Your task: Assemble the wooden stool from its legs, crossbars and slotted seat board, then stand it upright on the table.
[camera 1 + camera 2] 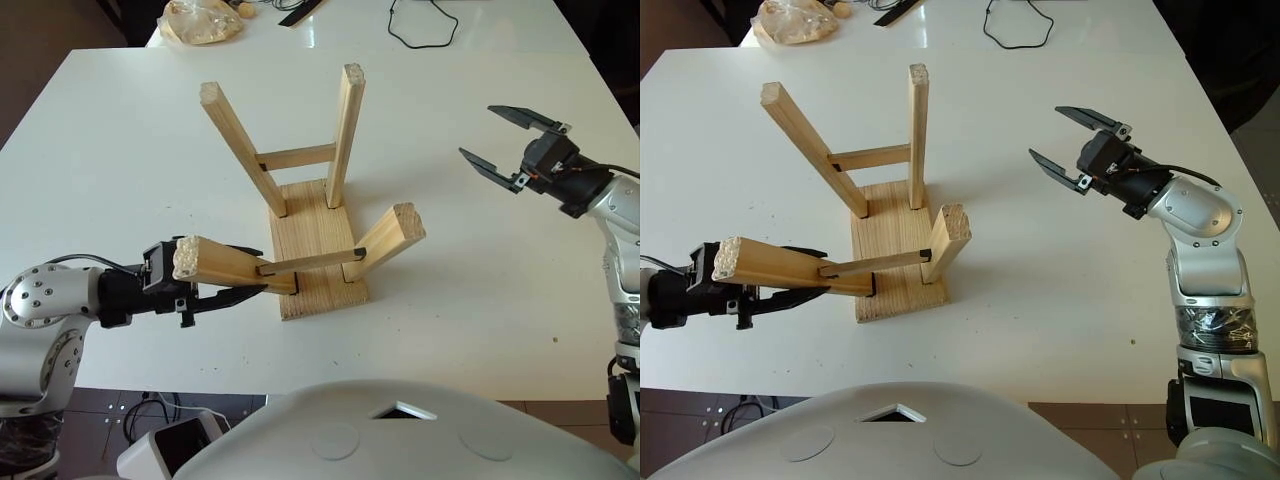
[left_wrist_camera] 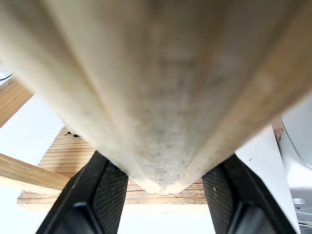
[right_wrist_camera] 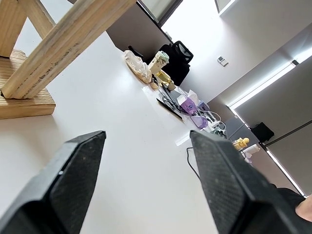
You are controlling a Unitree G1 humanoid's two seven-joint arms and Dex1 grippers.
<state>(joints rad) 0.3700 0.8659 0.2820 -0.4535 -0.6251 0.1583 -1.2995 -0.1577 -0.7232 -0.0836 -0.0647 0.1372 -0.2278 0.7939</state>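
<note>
The white tabletop [image 1: 100,150] carries a crumpled bag [image 1: 200,20] at its far edge; what it holds cannot be made out. On the left, the left pincer [image 1: 250,270] is clenched around the near-left leg [image 1: 225,262]. The leg's long axis rises steeply, free end up, foot at the seat board [image 1: 310,225]. The near crossbar [image 1: 310,262] ties it to the near-right leg [image 1: 385,240], which also stands up. Behind, two far legs [image 1: 345,135] rise from the board. Shifting the whole stool likely falls to the left arm, which is nearer. Far right, the right pincer [image 1: 476,130] hangs released, well apart from the stool.
</note>
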